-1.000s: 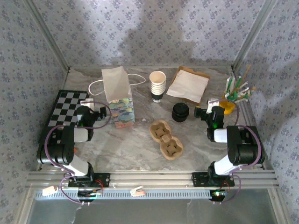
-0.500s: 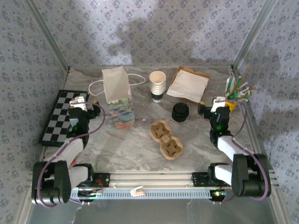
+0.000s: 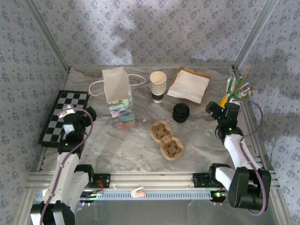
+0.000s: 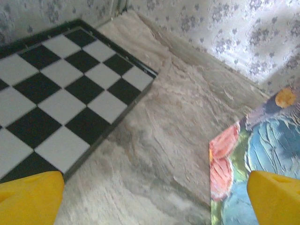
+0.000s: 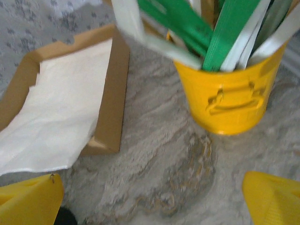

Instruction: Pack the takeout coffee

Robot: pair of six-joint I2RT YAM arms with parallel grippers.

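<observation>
A stack of paper cups (image 3: 158,86) stands at the back centre, with a stack of black lids (image 3: 181,113) to its right front. The brown two-hole cup carrier (image 3: 166,139) lies mid-table. A cream paper bag (image 3: 116,83) with white handles stands behind a colourful painted bag (image 3: 122,111) (image 4: 255,159). My left gripper (image 3: 83,115) (image 4: 152,208) hangs open over bare marble between the checkerboard and the painted bag. Over the marble in front of the yellow bucket, my right gripper (image 3: 220,108) (image 5: 150,204) is open too. Nothing is between either pair of fingers.
A black-and-white checkerboard (image 3: 63,117) (image 4: 51,93) lies at the left edge. A brown tray of white napkins (image 3: 189,84) (image 5: 61,112) sits back right. The yellow bucket (image 3: 230,107) (image 5: 230,96) of green and white sticks stands by the right wall. Patterned walls enclose three sides.
Both arms have unfolded from their tucked pose. The left gripper has swung left toward the checkerboard; the right gripper has swung right toward the yellow bucket. Both stayed open.
</observation>
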